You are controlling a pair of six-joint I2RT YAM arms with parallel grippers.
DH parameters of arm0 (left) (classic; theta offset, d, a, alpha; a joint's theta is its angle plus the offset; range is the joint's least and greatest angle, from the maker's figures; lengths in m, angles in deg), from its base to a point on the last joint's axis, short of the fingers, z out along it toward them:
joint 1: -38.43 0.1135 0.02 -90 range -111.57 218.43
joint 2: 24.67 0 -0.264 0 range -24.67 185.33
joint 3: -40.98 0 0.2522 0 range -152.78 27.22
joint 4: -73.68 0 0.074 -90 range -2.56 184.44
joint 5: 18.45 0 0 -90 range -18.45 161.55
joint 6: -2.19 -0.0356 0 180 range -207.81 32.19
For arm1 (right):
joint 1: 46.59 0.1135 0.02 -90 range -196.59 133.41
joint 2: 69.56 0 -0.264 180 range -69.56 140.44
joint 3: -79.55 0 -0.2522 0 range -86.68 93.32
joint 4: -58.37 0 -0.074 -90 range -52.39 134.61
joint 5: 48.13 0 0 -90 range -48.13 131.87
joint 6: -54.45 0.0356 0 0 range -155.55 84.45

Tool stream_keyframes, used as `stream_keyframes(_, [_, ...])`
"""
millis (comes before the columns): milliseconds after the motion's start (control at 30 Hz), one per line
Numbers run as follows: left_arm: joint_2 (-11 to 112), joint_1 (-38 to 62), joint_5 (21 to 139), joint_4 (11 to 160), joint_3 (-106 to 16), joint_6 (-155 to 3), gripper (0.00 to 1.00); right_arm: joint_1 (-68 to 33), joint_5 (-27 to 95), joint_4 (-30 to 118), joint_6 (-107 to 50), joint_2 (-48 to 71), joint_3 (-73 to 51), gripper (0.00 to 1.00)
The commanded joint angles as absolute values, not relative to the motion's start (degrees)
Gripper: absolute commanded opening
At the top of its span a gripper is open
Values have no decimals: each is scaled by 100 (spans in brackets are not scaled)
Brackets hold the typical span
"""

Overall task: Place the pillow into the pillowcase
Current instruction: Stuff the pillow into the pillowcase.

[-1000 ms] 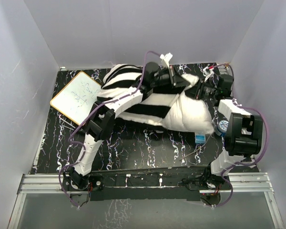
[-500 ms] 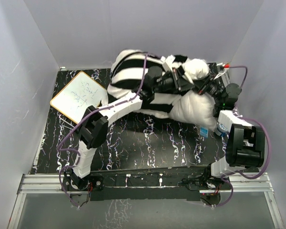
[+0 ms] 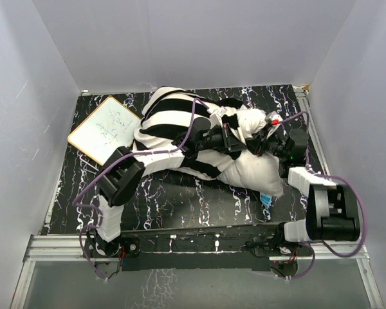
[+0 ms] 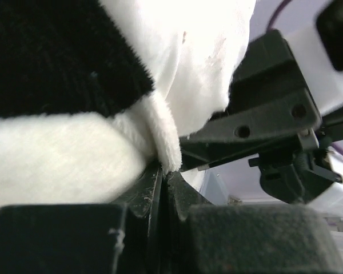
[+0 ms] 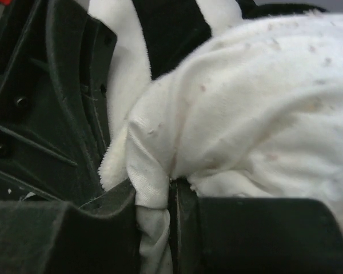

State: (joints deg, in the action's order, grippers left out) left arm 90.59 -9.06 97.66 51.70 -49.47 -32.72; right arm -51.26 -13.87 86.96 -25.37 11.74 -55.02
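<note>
On the left of the bench (image 3: pixel 180 193) you are looking at a whiteboard (image 3: pixel 105 131); its faint scribbles are too small to read. Beside it the striped pillowcase (image 3: pixel 170 116) is lying with its long axis running across the bench toward the right. The pillow (image 3: pixel 254 172) is sitting partly inside it, with its bare white end sticking out on the right.

Your left pincer (image 4: pixel 163 171) is reaching across and clamping the fuzzy hem at the pillowcase's mouth, jaws together on the cloth. Just beside it, your right pincer (image 5: pixel 170 197) is pinching a fold of the pillow's plain fabric.

The uncovered end is lying to the right of the left pincer and nearer the arms. By my judgement the hem is needing to travel rightward along that axis while the right arm, the nearer one, is bracing the pillow.

A small blue tag (image 3: pixel 266 199) is hanging at the pillow's near corner, its print unreadable.
</note>
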Motion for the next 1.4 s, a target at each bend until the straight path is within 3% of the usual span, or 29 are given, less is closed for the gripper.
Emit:
stream_keyframes(0, [8188,-1387,10208,6555,-4600,-4166,1,-4354,-1822,6922,-5849,438,-5489,13])
stream_keyframes(200, [7648,-995,9974,7251,-5437,-5398,0,-4344,-1877,5341,-8108,944,-3722,11])
stream_keyframes(367, [8636,-166,10484,7983,-8293,-6002,0,-4081,-1685,5369,-8721,1316,-1915,9])
stream_keyframes(500, [9721,80,10970,8607,-10898,-6282,0,-3896,-1584,5877,-9559,977,-1754,8])
stream_keyframes(567, [9773,81,11242,8573,-11298,-6332,0,-3885,-1691,5682,-10530,568,-2129,8])
stream_keyframes(633, [9259,54,11472,8092,-10391,-6265,0,-3885,-1776,5166,-11787,29,-2898,8])
stream_keyframes(800, [7357,-358,11270,6293,-5735,-6293,0,-4073,-1909,3615,-14586,-1165,-5035,8])
stream_keyframes(933, [6531,-991,10622,5806,-3543,-6088,0,-4151,-1928,3145,-16130,-1658,-6490,8])
stream_keyframes(1200, [5024,-1708,9338,6385,-1787,-5759,0,-4151,-2106,1033,-18560,-2239,-7477,8])
stream_keyframes(1267, [4651,-1706,8979,7006,-1771,-5702,1,-4154,-2112,772,-18676,-2280,-7500,8])
stream_keyframes(1367, [4157,-1703,8350,8023,-2047,-5567,11,-4151,-2216,1035,-18123,-2291,-7478,8])
